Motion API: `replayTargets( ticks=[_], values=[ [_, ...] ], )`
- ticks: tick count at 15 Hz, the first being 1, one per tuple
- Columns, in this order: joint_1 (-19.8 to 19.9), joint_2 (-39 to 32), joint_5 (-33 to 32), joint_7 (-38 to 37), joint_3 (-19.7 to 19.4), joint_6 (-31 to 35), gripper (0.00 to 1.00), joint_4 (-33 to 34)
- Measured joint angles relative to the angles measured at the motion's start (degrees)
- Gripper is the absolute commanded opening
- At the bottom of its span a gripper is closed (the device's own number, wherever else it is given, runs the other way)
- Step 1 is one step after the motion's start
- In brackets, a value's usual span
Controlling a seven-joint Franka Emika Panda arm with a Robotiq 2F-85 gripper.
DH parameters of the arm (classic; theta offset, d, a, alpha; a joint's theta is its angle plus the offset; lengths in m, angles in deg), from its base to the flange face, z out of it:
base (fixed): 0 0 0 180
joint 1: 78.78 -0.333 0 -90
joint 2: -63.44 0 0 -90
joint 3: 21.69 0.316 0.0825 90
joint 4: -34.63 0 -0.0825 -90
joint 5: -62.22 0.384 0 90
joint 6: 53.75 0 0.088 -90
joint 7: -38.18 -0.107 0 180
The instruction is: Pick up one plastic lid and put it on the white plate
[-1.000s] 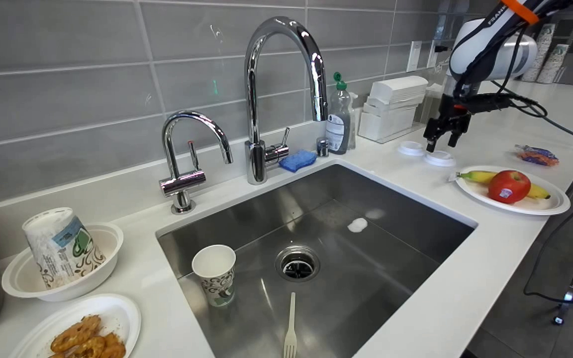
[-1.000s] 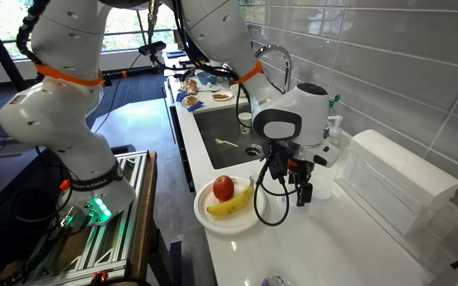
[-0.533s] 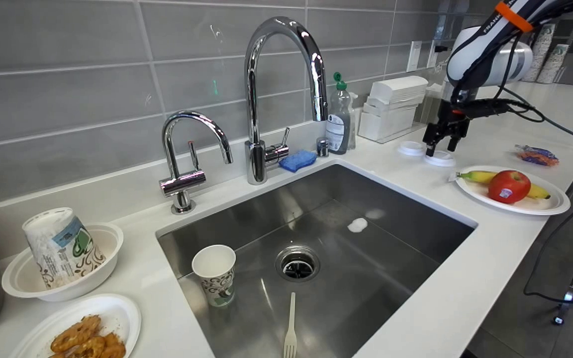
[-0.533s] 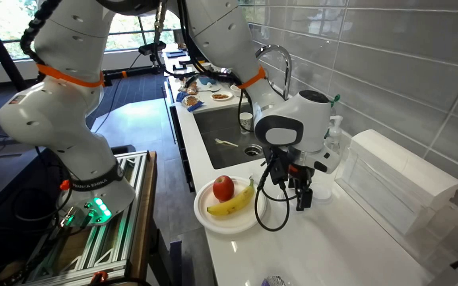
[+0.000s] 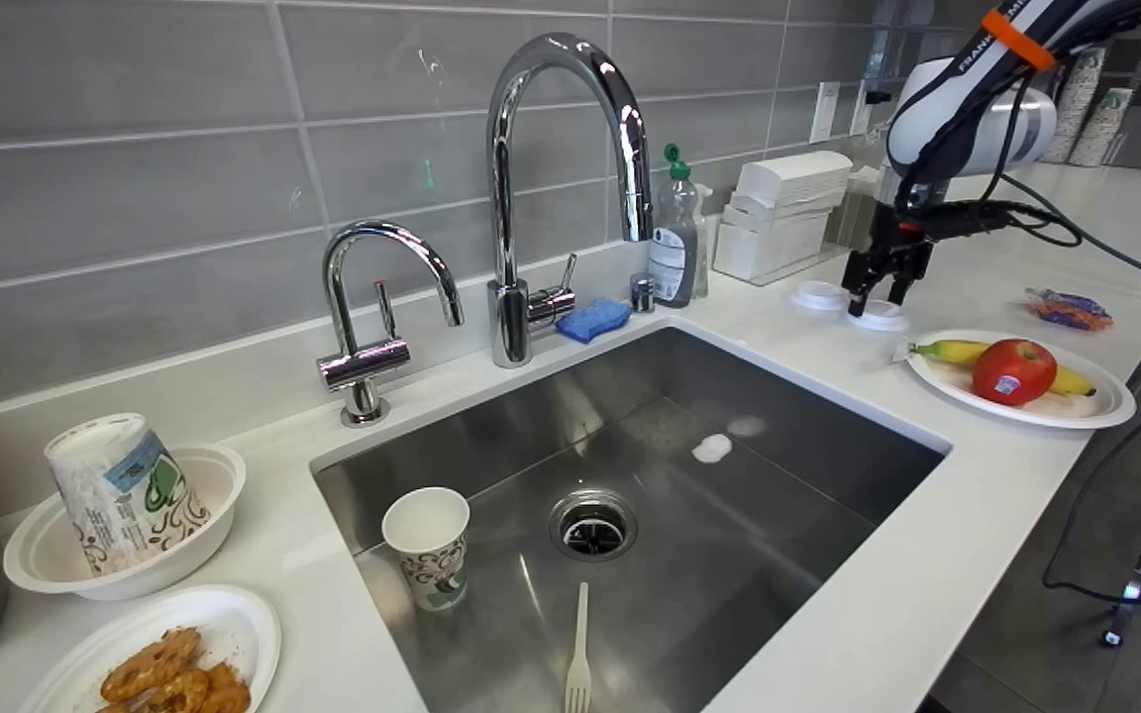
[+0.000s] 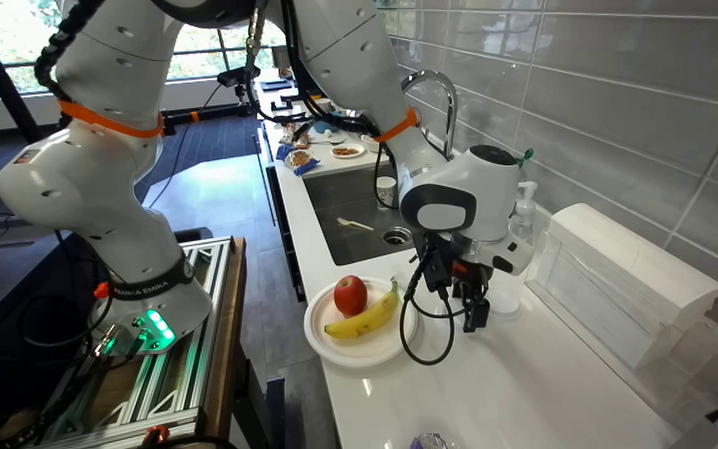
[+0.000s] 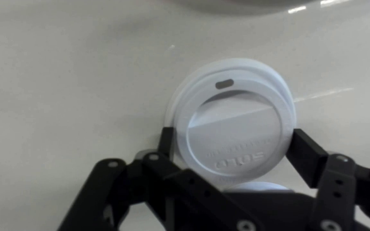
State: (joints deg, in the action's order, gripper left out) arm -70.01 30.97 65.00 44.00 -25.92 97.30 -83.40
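The round whitish plastic lid [image 5: 881, 321] lies on the counter between the white plate and a second lid [image 5: 818, 295]. In the wrist view the lid [image 7: 233, 128] fills the gap between the black fingers of my gripper [image 7: 233, 132]. The fingers are wide apart, one on each side, touching or almost touching its raised part. I cannot tell whether they grip it. My gripper [image 5: 876, 306] is low over the counter. In an exterior view my gripper [image 6: 472, 312] mostly hides this lid. The white plate [image 5: 1115, 408] holds a red apple and a banana; it also shows elsewhere [image 6: 359, 359].
A steel sink [image 5: 729, 594] with a paper cup, a fork and a tall faucet [image 5: 570, 59] lies beside the lids. A white paper towel holder [image 6: 621, 280] stands by the wall. A small colourful package [image 5: 1071, 309] lies beyond the plate. A cable loop hangs beside the gripper.
My gripper has moved down onto the lid. The fingertips look slightly closer together, and the lid has shifted slightly to the right in an exterior view. The plate has not moved.
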Motion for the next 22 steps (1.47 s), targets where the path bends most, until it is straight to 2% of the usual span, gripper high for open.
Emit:
replayTargets(
  ticks=[3,7,8,9,15,22],
  values=[
    [0.0,0.0,0.0,0.0,0.0,0.0,0.53,0.5],
    [0.0,0.6,0.0,0.0,0.1,0.0,0.23,0.6],
    [0.0,1.1,0.0,0.0,0.0,0.0,0.14,0.4],
    [0.1,1.8,0.0,0.0,-0.2,0.0,0.01,-0.1],
    [0.3,6.4,-0.1,0.0,-1.0,0.0,0.03,-4.1],
    [0.3,8.1,-0.1,0.0,-1.1,0.0,0.03,-5.8]
  ],
)
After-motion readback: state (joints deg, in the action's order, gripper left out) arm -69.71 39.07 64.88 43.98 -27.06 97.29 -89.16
